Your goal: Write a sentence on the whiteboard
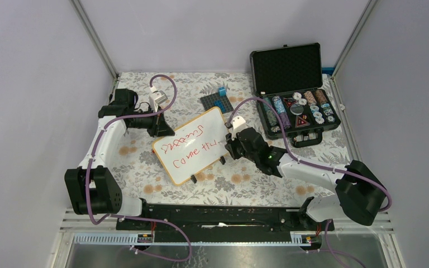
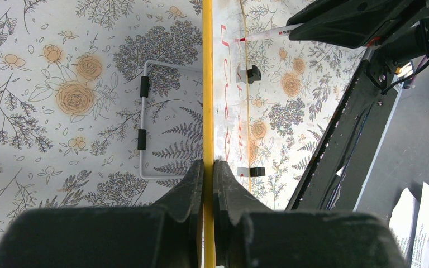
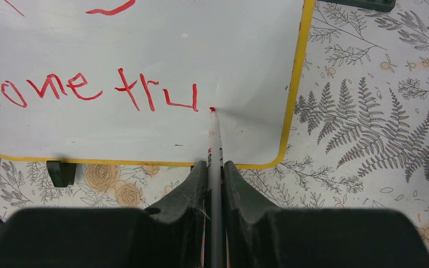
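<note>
At the left, we find the left gripper [image 2: 208,167] closed to a narrow slit, pinching the frame edge of the small rectangular whiteboard with the yellow-toned frame [image 1: 194,167]. The board sits in the middle of the floral-patterned tabletop [image 1: 246,187], between the two arms and turned at an angle, with two black clip feet along its near edge. The red handwritten sentence [image 3: 78,88] shows a scribbled upper line and "Come tru" below. Just past the "u", the tip of the white-barrelled red marker [image 3: 215,139] meets the surface. The right gripper [image 3: 215,170] is closed on that barrel. We judge the board light, thin, stiff and slick-faced, apt to skate under pen pressure; the frame edge is the proper hold. The smooth marker may slip if pressed hard.
</note>
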Available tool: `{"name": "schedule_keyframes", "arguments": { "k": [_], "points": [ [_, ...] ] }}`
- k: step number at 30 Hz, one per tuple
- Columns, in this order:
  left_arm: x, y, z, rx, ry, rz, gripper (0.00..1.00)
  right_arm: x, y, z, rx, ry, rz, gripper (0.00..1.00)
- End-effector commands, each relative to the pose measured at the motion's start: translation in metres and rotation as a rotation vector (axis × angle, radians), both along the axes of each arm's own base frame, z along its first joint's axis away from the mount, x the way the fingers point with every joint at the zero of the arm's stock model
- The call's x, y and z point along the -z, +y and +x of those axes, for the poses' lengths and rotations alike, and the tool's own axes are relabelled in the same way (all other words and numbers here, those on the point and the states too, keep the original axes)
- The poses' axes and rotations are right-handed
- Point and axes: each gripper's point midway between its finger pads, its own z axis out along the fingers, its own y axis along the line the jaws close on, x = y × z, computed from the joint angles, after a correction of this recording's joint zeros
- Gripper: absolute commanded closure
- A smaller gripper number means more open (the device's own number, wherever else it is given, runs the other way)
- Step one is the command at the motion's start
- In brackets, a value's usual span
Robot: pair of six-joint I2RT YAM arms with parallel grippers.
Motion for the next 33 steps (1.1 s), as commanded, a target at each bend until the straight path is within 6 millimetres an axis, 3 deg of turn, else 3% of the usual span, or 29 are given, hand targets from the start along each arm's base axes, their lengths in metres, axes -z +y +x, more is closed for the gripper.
{"name": "schedule_keyframes", "arguments": {
  "k": [1,8,33],
  "points": [
    [0.007,-0.002,-0.003,0.025,-0.009,0.026,1.00,-0.024,-0.006,0.022,0.074,-0.063,0.026,1.00],
    [0.006,-0.002,-0.003,0.025,-0.010,0.026,1.00,-0.030,-0.012,0.028,0.096,-0.073,0.028,1.00],
    [0.005,-0.002,-0.002,0.025,-0.012,0.025,1.00,-0.036,0.010,0.021,-0.005,-0.055,0.084,1.00]
  ]
}}
